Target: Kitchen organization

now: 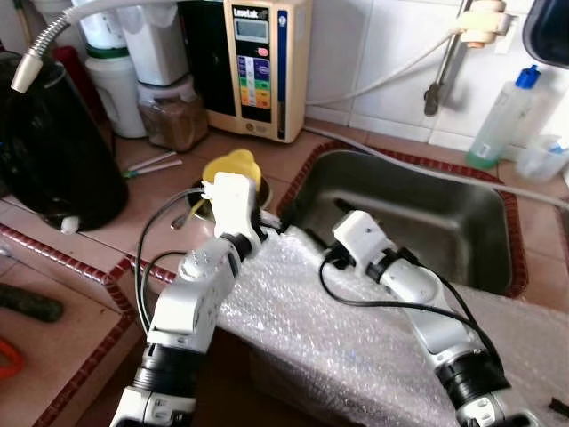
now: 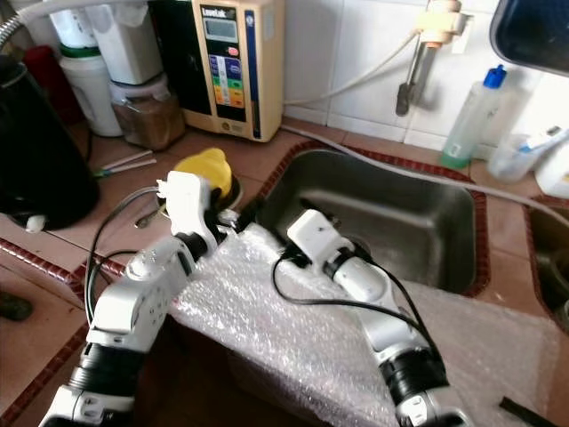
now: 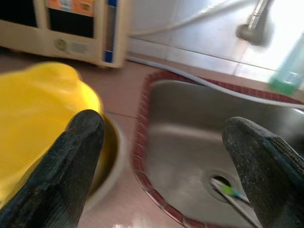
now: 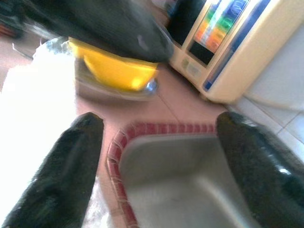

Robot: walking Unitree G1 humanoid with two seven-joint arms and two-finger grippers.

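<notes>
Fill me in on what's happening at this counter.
The robot leans over a sheet of bubble wrap at the sink. Its left gripper is open and hovers by a yellow object sitting in a metal bowl. The right gripper, also open, points at the sink's corner. Neither holds anything.

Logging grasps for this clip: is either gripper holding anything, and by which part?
Nothing is held. The left gripper and right gripper both have open fingers with nothing between them.

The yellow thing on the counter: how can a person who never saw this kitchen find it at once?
Start at the steel sink set in the red-tiled counter. Just left of its near corner, a yellow plastic piece sits in a shallow metal bowl. Nothing else nearby is bright yellow.
</notes>
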